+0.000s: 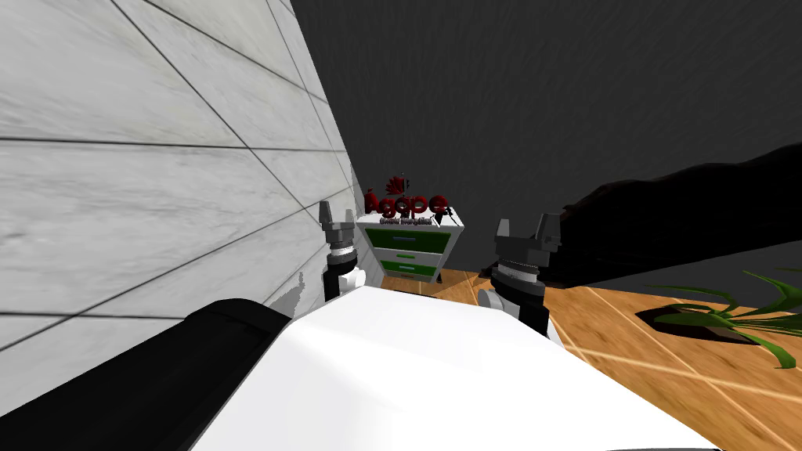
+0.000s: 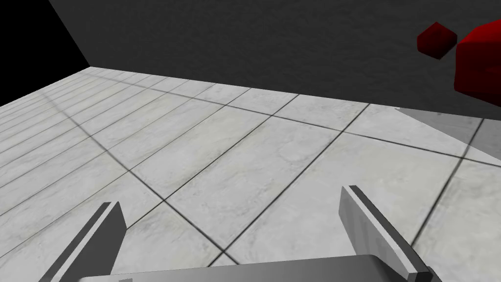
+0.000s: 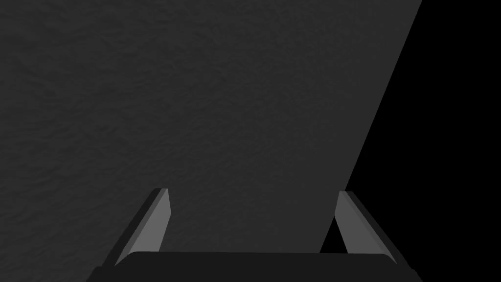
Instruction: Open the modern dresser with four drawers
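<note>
The step in hand is, I judge, the approach: the white dresser (image 1: pixel 411 249) with green drawer fronts stands far ahead in the corner, just right of the tiled wall (image 1: pixel 157 196) and well apart from both grippers. The left gripper (image 1: pixel 337 216) and right gripper (image 1: pixel 525 229) are raised, fingers spread wide and empty. The next move calls for driving nearer until a drawer front is within reach.

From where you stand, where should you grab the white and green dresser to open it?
Grip the short handle in the middle of the top drawer front on the dresser, coming straight at the front, which faces me. The handle lies level, so I'd probably pinch it from above and below. The left pincer and right pincer stand open, far short of it.
</note>
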Tool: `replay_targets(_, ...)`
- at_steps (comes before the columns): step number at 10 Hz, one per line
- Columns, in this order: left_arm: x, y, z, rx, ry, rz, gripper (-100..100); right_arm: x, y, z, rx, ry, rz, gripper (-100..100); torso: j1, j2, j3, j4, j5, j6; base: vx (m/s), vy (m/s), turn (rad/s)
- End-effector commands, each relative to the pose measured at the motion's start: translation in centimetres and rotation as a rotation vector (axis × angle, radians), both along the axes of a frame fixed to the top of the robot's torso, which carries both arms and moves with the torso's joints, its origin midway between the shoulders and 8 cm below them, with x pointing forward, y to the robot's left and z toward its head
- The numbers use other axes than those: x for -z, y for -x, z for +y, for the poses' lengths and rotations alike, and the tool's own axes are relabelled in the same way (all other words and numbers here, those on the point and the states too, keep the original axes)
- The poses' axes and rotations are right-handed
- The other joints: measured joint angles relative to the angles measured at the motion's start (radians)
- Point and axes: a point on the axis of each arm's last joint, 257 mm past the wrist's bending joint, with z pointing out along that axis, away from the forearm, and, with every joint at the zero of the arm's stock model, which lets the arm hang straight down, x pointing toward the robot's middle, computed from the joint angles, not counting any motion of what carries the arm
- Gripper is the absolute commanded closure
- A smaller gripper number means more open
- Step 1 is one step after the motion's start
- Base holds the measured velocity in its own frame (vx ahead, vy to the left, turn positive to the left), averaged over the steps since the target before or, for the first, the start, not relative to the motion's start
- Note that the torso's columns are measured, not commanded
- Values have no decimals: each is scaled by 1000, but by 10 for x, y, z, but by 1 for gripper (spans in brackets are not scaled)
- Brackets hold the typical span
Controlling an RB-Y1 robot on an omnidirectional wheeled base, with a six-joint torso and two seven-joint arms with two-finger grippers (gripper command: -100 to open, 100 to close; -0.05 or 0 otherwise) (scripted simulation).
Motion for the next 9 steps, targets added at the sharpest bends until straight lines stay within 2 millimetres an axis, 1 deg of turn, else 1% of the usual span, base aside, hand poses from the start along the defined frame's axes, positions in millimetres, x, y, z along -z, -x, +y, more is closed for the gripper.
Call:
replay_targets(1, 0, 0, 0, 0, 0, 0, 0, 0, 0, 0, 0, 0, 0, 0, 0, 40, -82, 41, 0, 0, 0, 0, 0)
replay_targets(3, 0, 0, 0, 0, 0, 0, 0, 0, 0, 0, 0, 0, 0, 0, 0, 175, -351, 176, 0, 0, 0, 0, 0)
replay_targets(9, 0, 0, 0, 0, 0, 0, 0, 0, 0, 0, 0, 0, 0, 0, 0, 618, -1234, 617, 0, 0, 0, 0, 0)
